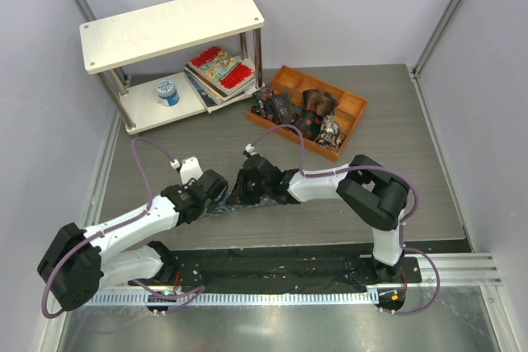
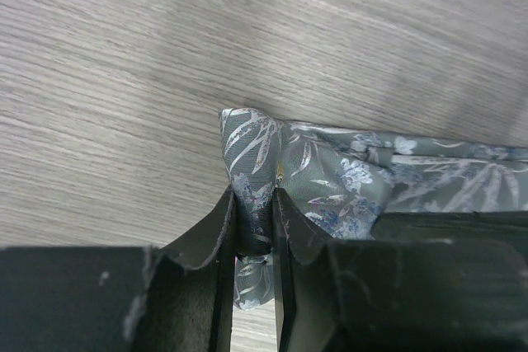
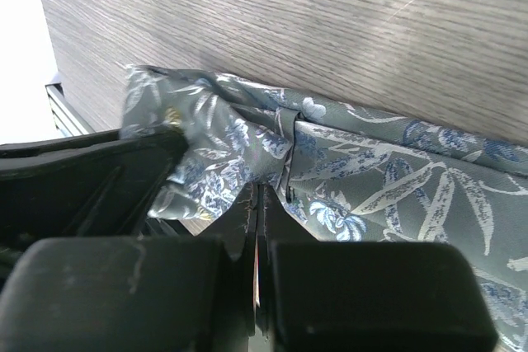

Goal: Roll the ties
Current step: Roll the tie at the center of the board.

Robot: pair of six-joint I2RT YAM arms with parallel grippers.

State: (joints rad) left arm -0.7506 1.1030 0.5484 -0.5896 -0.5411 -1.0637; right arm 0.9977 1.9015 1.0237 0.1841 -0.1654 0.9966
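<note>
On the table (image 2: 165, 39): grey-blue tie (image 2: 346, 171) (pale leaf pattern), a fold pinched by left gripper (image 2: 254, 208); right gripper (image 3: 257, 199) pressed together against it.

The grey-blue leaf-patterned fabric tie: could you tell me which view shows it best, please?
Right wrist: the grey-blue leaf-patterned fabric tie runs long across the frame, pattern sharp. Left wrist shows its folded end pinched in the left gripper; top external barely shows it.

light: bright, even | shadows: soft | wrist views: foreground blurred, edge seemingly overexposed
</note>
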